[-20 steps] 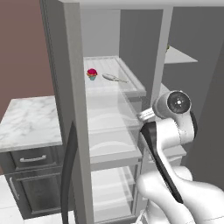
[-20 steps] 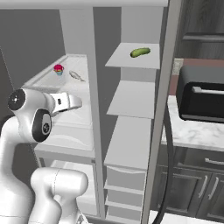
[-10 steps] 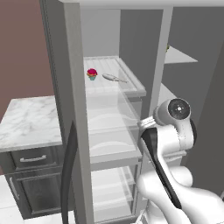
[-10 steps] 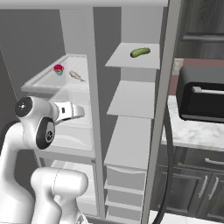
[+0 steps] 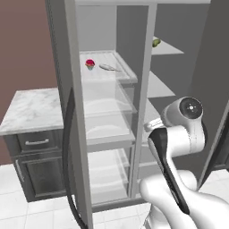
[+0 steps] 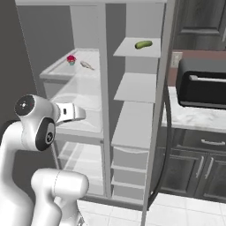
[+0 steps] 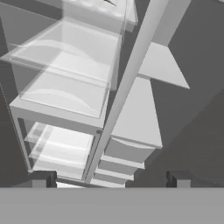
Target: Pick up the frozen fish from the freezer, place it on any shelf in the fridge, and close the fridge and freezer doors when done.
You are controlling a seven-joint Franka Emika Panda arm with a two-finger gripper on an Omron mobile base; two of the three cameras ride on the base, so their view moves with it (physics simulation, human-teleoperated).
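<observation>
Lying on the top clear glass shelf (image 5: 117, 62) of the wider fridge half (image 5: 105, 134) of the tall grey side-by-side unit, the small slim silver-grey frozen fish (image 5: 108, 67) sits just beside the red-topped cupcake with a teal wrapper (image 5: 90, 64), the two close but apart. In the right base view the same fish (image 6: 87, 65) lies to the right of the cupcake (image 6: 70, 59). The narrower freezer half (image 6: 134, 101), with its solid pale grey shelves and drawers, carries a small green-yellow rounded item (image 6: 143, 44) on its uppermost shelf. Both tall flat grey doors stand open; the fridge door (image 5: 71, 134) with its long dark vertical handle swings out at the left, the freezer door (image 6: 162, 110) at the right. The end effector (image 7: 109, 180) is spread wide and empty, its two dark fingertips (image 7: 41, 179) far apart, pointing at the lower shelves and drawers. A white marble tabletop (image 5: 29, 109) on dark grey cabinets stands left of the unit.
</observation>
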